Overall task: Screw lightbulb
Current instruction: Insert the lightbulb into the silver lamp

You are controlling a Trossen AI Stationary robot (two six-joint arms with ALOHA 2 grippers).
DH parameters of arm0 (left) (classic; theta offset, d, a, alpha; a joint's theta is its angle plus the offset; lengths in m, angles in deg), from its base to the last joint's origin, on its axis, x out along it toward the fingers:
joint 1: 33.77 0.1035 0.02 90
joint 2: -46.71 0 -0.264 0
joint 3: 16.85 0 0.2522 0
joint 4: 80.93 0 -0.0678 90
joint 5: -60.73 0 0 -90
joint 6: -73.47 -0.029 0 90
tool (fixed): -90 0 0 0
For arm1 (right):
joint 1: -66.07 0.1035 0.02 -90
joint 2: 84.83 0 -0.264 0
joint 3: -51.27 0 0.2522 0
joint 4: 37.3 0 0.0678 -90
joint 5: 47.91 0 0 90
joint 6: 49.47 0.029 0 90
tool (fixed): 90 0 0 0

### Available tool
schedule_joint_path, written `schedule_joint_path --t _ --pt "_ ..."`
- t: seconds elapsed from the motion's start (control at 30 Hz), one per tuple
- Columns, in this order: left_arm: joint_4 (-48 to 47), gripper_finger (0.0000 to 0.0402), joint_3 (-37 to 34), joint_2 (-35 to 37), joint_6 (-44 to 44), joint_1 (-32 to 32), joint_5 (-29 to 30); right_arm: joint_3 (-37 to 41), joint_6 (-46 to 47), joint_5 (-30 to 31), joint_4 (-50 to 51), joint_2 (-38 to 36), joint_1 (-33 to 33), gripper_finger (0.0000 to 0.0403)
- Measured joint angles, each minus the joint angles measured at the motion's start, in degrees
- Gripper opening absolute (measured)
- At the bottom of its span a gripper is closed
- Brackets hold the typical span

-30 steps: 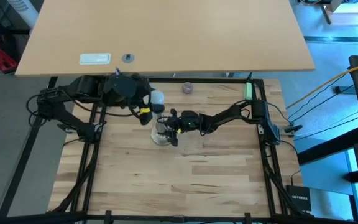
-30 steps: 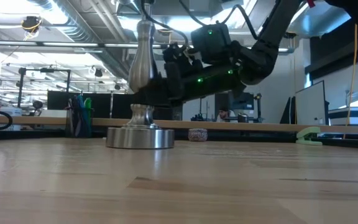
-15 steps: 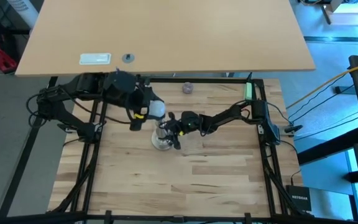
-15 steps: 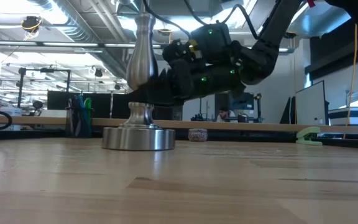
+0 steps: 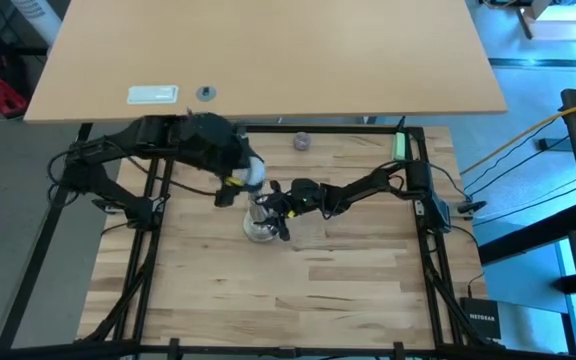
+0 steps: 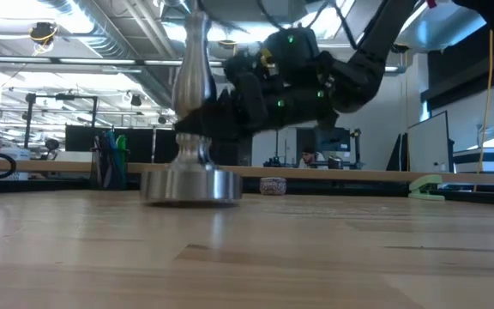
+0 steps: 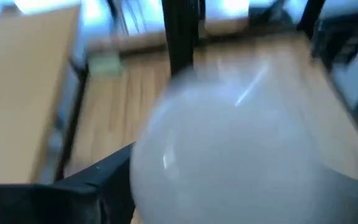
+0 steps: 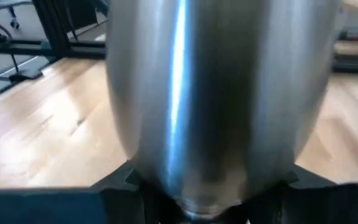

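Note:
The white frosted lightbulb (image 5: 255, 172) is in my left gripper (image 5: 242, 176), up on the stand's top. It fills the left wrist view (image 7: 229, 149). Its threaded base is hidden. The silvery stand (image 6: 192, 94) stands upright with its round base (image 5: 260, 230) on the table. My right gripper (image 5: 276, 207) is shut on the stand. The bulb lies above the low view's upper edge. My left gripper pinches the bulb's round glass (image 7: 166, 168) between its two fingers (image 7: 73, 193), coming from the table's far-left side and slanting down. The bulb is lifted clear of the table and sits on the stand. My right gripper pinches the stand's stem (image 8: 210, 186) around its middle, one finger (image 8: 114, 190) on each side. The fingers lie level and come from the table's right side, across the stem. The stand stays upright, its base (image 6: 191, 186) on the table.
A small purplish-grey round object (image 5: 301, 141) lies near the table's far edge, and it also shows in the low view (image 6: 272, 185). A green thing (image 5: 400, 146) lies at the far right. A second, lighter tabletop (image 5: 268, 50) lies beyond the far edge.
My left gripper has carried the bulb a little toward the table's near edge, to the stand's top. The bulb stays held, on the stand's top. My right gripper keeps its hold on the stand, which has shifted slightly on the table.

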Motion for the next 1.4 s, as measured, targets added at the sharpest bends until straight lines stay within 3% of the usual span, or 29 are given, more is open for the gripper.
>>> schedule_joint_path --t 0.2,0.83,1.4 --pt "2.5 0.0321 0.4 0.7 0.8 -0.2 0.8 -0.2 -0.1 1.0 0.1 -3.2 0.0 0.016" --pt "0.2 0.0324 0.4 3.8 5.0 -0.2 0.7 -0.1 -0.1 2.6 2.6 -3.2 -0.1 0.016" --pt "-11.1 0.0324 0.4 8.4 13.3 -0.6 1.2 0.0 0.2 2.6 2.6 -3.2 -0.1 0.016"
